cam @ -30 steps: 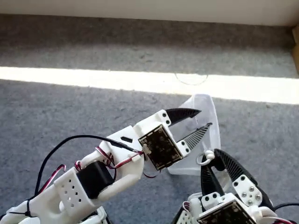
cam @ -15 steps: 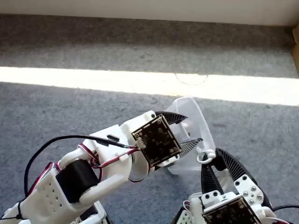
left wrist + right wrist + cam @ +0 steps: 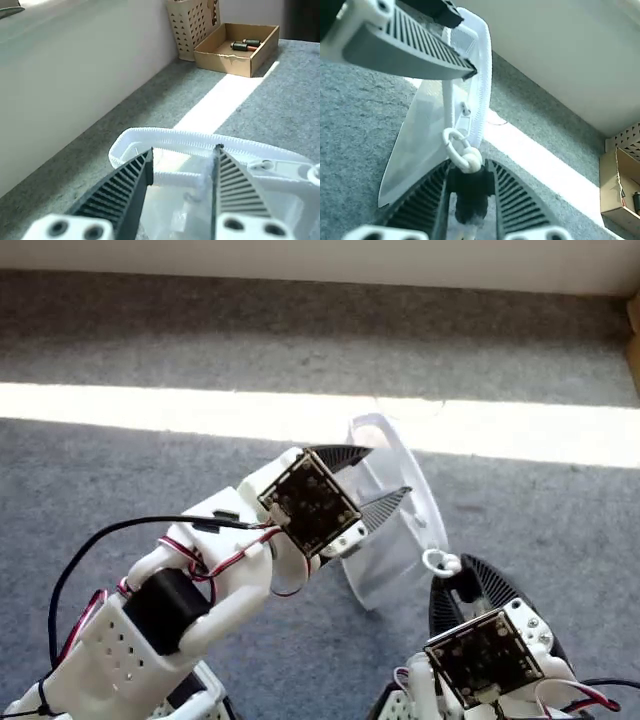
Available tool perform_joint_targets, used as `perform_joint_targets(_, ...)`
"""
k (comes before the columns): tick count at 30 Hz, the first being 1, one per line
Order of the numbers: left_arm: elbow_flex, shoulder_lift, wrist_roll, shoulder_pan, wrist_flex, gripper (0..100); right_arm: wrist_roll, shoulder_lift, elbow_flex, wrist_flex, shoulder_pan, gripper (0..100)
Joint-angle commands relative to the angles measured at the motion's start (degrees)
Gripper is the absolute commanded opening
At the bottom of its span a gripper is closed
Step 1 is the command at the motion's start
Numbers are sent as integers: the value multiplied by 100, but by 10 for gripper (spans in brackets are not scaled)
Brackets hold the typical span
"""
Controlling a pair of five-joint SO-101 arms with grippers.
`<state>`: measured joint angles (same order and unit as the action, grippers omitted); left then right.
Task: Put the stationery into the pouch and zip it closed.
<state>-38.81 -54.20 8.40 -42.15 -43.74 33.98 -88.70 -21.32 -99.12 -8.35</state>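
Observation:
A translucent white pouch (image 3: 392,540) with a white zipper stands on edge on the grey carpet, its mouth gaping. My left gripper (image 3: 390,471) is open and straddles the pouch's upper rim (image 3: 200,140); one finger (image 3: 232,185) touches the zipper edge. My right gripper (image 3: 458,578) sits at the pouch's near end, shut on a black stationery item (image 3: 469,185), whose white ring (image 3: 461,150) sticks out past the fingertips. The pouch (image 3: 427,135) leans away from that gripper (image 3: 468,167). The left fingers (image 3: 410,40) cross above it. No other stationery is visible.
A bright sunlit strip (image 3: 150,405) crosses the carpet below a pale wall. Far off stand a cardboard box (image 3: 237,47) holding small dark items and a beige perforated basket (image 3: 192,25). The box (image 3: 620,190) is also visible at the far edge.
My left gripper has moved left and farther away, and the pouch has swung and tilted with it. The right gripper stays on the stationery item, and its wrist has turned a little.

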Motion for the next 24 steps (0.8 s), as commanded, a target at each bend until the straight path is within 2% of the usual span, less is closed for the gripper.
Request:
perform_joint_targets(1, -734, 180, -26, -48, 1160, 192, -53, 4, 4, -22, 31, 5)
perform_joint_targets(3, -927, 180, -26, -154, 1565, 191, -53, 4, -4, -40, 31, 5)
perform_joint_targets(8, -971, 119, -26, -374, 1547, 162, -360, 13, -40, 127, 31, 5)
perform_joint_targets(10, -813, 110, -9, -356, 1178, 162, -369, 22, -40, 321, 31, 5)
perform_joint_targets(17, 479, 110, 9, -224, -853, 162, -334, 66, -303, 1349, 31, 5)
perform_joint_targets(24, 1393, 110, -26, 356, -1758, 158, -105, 66, -1165, 2255, 31, 5)
